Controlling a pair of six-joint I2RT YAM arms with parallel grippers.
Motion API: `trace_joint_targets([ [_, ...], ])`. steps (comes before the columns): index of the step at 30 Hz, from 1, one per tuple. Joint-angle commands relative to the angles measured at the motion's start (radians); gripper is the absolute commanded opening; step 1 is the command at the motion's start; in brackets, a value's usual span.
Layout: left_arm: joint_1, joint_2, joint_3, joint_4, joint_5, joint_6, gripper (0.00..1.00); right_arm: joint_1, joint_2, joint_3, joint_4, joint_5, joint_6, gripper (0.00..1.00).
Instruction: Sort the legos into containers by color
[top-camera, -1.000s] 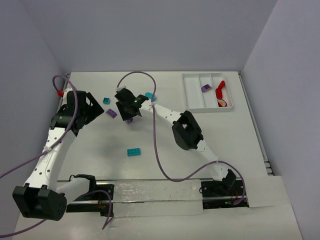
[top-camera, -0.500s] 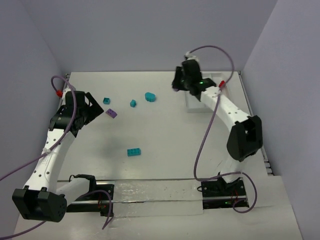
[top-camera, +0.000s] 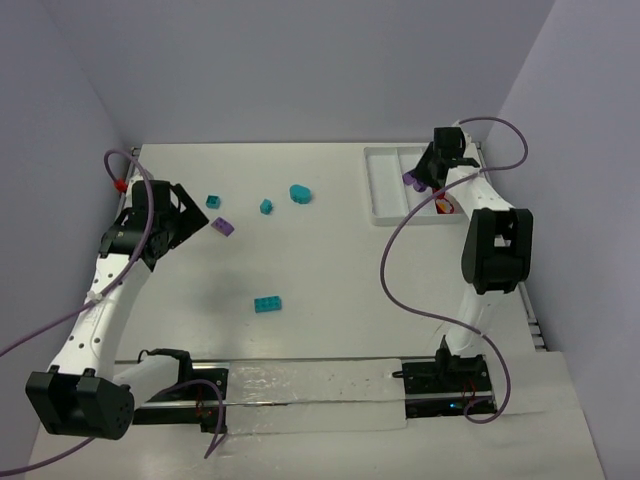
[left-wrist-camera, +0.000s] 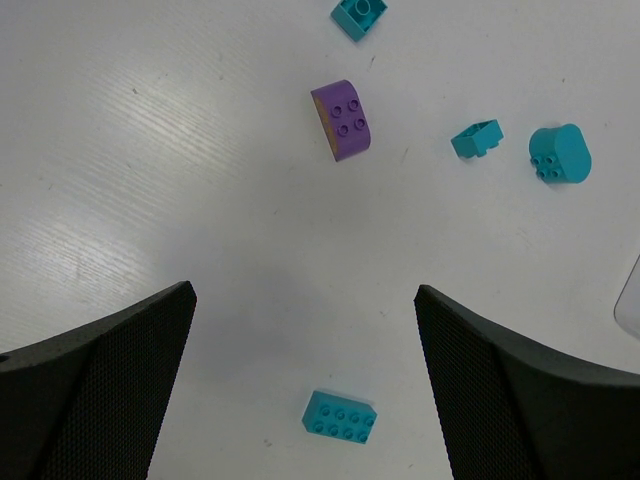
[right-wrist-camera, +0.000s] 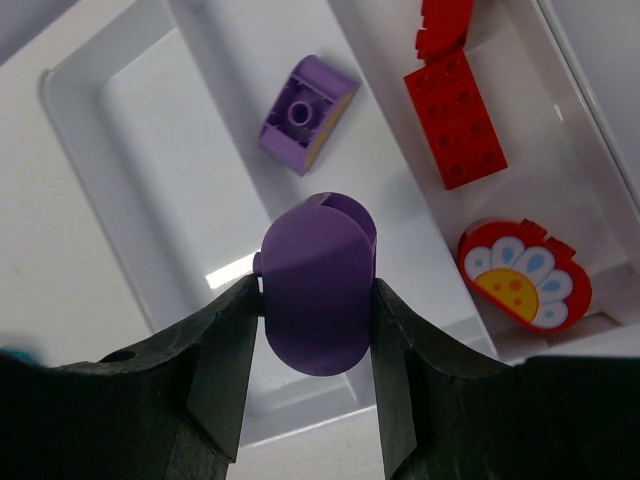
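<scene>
The white tray (right-wrist-camera: 130, 150) lies directly beneath the right gripper (right-wrist-camera: 316, 318) and is the first thing at risk. Its walls are low and it looks light, so fingers coming down too far could catch a divider and shove the whole tray, scattering what is already sorted. That gripper is clamped on a purple rounded piece (right-wrist-camera: 318, 270), a finger on each side. The piece seems to hang over the middle compartment, though how high above it cannot be told. The left gripper (left-wrist-camera: 302, 300) is spread wide with nothing between its fingers, hovering above the table (left-wrist-camera: 150, 150). It poses little risk unless it comes down carelessly on the loose pieces in front of it.

The release looks the likeliest fault. The held piece is round-edged, so from any height it could roll or bounce over a divider. It could end in the bare compartment on the left-finger side, or on the right-finger side where a red brick (right-wrist-camera: 455, 118) and a red flower piece (right-wrist-camera: 524, 272) lie. It might also cling to one pad and fall askew. Just beyond the fingertips a purple brick (right-wrist-camera: 308, 112) already sits in the middle compartment, and landing on it could tip the new piece aside. Ahead of the left gripper lies a purple domed brick (left-wrist-camera: 345, 120), with a teal brick (left-wrist-camera: 340, 414) below, between its fingers.
</scene>
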Motion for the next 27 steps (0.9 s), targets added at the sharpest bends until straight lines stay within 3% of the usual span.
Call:
trace_joint_targets([
  [1,0.006,0.016,0.051,0.028,0.019,-0.004,0.99,-0.017,0.06,0.077,0.027,0.011,-0.011,0.22],
  [6,0.007,0.038,0.046,0.037,0.028,-0.012,0.99,-0.039,0.142,0.147,0.009,0.009,-0.025,0.28],
  [11,0.007,0.062,0.059,0.025,0.033,-0.017,0.99,-0.041,0.152,0.184,-0.024,0.019,-0.051,0.69],
  [13,0.007,0.06,0.059,0.032,0.04,-0.018,0.99,-0.04,0.139,0.19,-0.033,0.018,-0.051,0.79],
  [19,0.007,0.065,0.022,0.063,0.037,-0.026,0.99,-0.012,0.028,0.168,-0.033,-0.023,-0.042,0.81],
  [27,-0.001,0.24,0.033,0.109,-0.037,-0.076,0.95,0.134,-0.132,0.065,-0.022,-0.009,-0.038,0.82],
])
